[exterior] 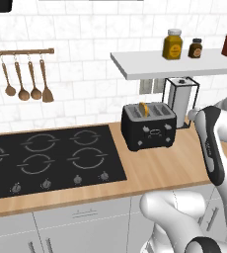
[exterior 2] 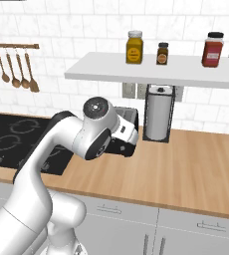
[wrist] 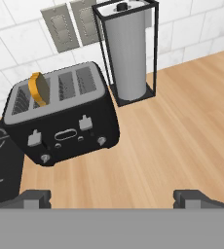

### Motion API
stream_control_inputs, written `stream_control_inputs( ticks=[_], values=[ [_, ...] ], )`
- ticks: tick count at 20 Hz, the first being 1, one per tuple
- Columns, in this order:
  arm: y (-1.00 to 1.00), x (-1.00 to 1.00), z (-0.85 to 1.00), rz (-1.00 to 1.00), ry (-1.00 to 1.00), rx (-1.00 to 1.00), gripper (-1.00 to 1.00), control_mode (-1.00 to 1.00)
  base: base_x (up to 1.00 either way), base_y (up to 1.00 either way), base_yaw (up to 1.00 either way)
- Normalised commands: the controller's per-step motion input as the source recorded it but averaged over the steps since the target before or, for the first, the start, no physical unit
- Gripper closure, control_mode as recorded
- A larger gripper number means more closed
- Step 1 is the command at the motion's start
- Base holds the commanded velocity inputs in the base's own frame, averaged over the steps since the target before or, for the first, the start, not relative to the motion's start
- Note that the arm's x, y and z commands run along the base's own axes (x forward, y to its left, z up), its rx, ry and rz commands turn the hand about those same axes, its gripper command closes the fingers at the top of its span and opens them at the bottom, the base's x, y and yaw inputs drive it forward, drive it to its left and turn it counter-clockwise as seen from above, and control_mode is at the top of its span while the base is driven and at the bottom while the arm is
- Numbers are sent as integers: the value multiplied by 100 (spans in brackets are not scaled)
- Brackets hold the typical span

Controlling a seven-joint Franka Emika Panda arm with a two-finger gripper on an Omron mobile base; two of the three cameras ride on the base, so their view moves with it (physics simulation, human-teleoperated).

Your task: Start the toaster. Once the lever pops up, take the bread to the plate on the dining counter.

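Note:
The black toaster point(wrist: 65, 124) stands on the wood wall counter point(wrist: 182, 131), with two small levers and silver knobs on its front. The tan bread point(wrist: 39, 89) pokes up out of a slot near one end. My gripper point(wrist: 113, 198) hangs open and empty above the counter in front of the toaster, well apart from it. In the left base view the toaster point(exterior: 149, 129) sits right of the cooktop with the bread point(exterior: 143, 109) showing on top. My arm covers most of the toaster point(exterior 2: 128, 116) in the right base view. The plate and the dining counter are out of view.
A paper towel roll in a black wire stand point(wrist: 127, 53) rises just behind the toaster's right end. The black cooktop point(exterior: 51, 158) lies to its left. A white shelf point(exterior: 174, 64) with jars hangs above, and wooden utensils point(exterior: 24, 81) hang on the tiled wall.

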Motion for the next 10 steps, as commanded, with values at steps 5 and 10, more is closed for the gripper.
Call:
stream_control_inputs(
  ticks=[5, 10],
  values=[
    [0, 0, 0, 0, 0, 0, -100, -100, 0, 0, 0],
    [0, 0, 0, 0, 0, 0, -100, -100, 0, 0, 0]
  ],
)
